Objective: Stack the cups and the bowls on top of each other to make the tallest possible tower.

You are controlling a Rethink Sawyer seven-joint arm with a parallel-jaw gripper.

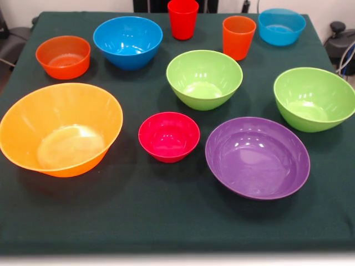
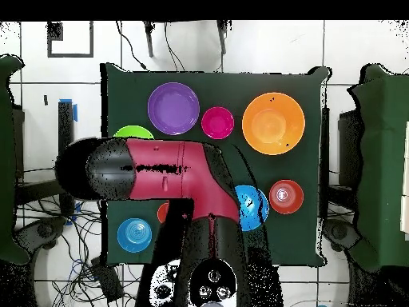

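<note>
Where the dark green tablecloth (image 1: 166, 221) comes nearest in the front view, the purple bowl (image 1: 257, 158) sits to the right and the big orange bowl (image 1: 61, 128) to the left. The small crimson bowl (image 1: 168, 136) lies between them, touching neither. Behind these stand two green bowls, one central (image 1: 204, 78) and one at the right edge (image 1: 314, 98). Farther back, from left to right, are the small orange bowl (image 1: 63, 56), the larger blue bowl (image 1: 127, 41), the red cup (image 1: 183, 18), the orange cup (image 1: 239, 36) and the smaller blue bowl (image 1: 282, 26). All are upright and apart; nothing is stacked. In the overhead view the red and black arm (image 2: 176, 168) lies across the table. Its gripper shows in neither view, so its state cannot be told.
</note>
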